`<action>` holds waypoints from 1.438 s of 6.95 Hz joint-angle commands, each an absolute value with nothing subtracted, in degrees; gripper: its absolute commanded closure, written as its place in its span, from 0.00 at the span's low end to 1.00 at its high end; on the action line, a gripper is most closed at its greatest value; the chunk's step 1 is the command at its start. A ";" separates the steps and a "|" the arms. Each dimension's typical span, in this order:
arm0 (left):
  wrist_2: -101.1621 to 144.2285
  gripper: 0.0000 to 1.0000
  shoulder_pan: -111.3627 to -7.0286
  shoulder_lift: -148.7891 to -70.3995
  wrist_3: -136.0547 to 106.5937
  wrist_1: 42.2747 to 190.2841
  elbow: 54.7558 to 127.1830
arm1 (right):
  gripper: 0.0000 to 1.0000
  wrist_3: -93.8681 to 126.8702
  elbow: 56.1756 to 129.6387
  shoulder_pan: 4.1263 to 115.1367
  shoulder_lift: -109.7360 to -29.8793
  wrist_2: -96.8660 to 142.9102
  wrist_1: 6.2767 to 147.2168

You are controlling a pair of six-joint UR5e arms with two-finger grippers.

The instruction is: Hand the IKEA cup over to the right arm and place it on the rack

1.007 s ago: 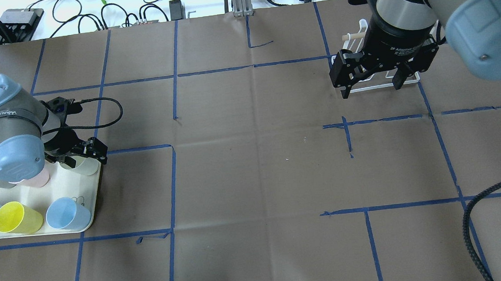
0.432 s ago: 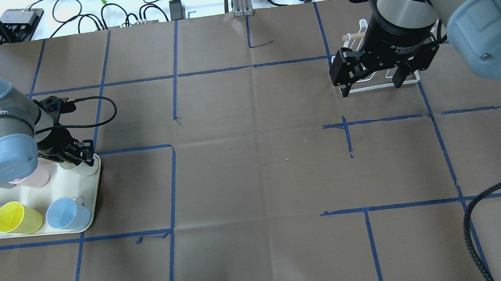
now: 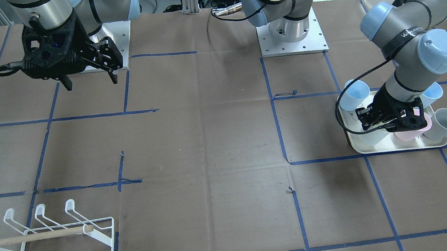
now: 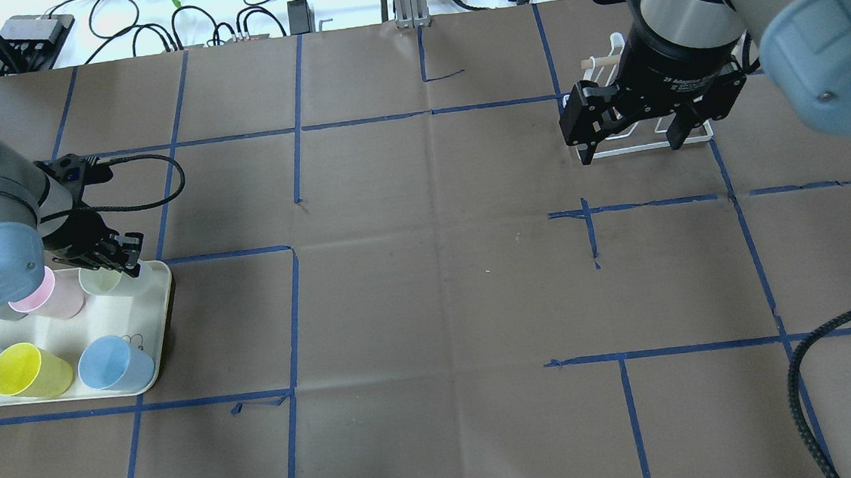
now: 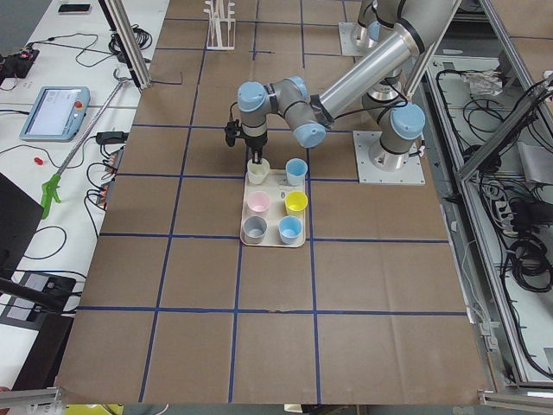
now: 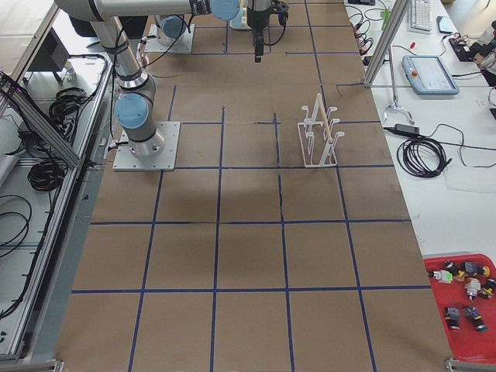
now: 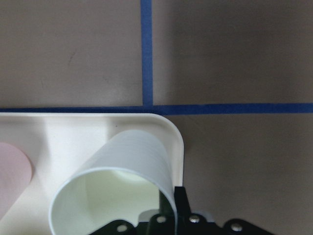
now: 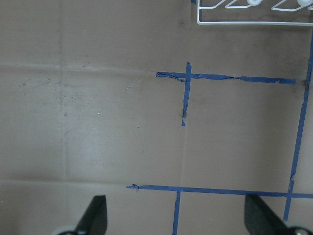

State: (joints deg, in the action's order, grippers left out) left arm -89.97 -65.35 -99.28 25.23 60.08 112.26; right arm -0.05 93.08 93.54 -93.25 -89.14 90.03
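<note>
Left wrist-mounted view: left fingers [image 7: 179, 203] straddle the rim of the cream cup [image 7: 132, 161], grip unclear; you risk tipping it at the tray [image 7: 73, 132] corner. Right fingers [image 8: 95, 218] hang wide.

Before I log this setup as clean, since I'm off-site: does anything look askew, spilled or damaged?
Nothing serious: six cups stand upright on the tray, and the rack stands upright. Only the blue tape is frayed at some ends.
</note>
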 commanded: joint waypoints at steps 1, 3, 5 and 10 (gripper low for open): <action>-89.56 1.00 -65.83 -94.50 24.79 75.14 103.68 | 0.00 0.09 93.08 93.52 -93.34 -89.12 90.09; -88.25 1.00 -68.79 -93.61 21.99 91.15 91.73 | 0.00 0.18 93.16 93.60 -93.34 -87.63 90.52; -88.94 1.00 -72.24 -93.87 19.25 97.89 84.58 | 0.00 0.09 93.77 93.60 -93.69 -87.63 91.92; -71.00 1.00 -75.31 -95.54 19.78 76.72 90.86 | 0.00 14.69 107.21 93.60 -92.90 -69.47 130.38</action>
State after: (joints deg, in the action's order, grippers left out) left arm -78.50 -73.90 -95.71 19.67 85.23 88.46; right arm 7.20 104.43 93.64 -92.93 -74.34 121.97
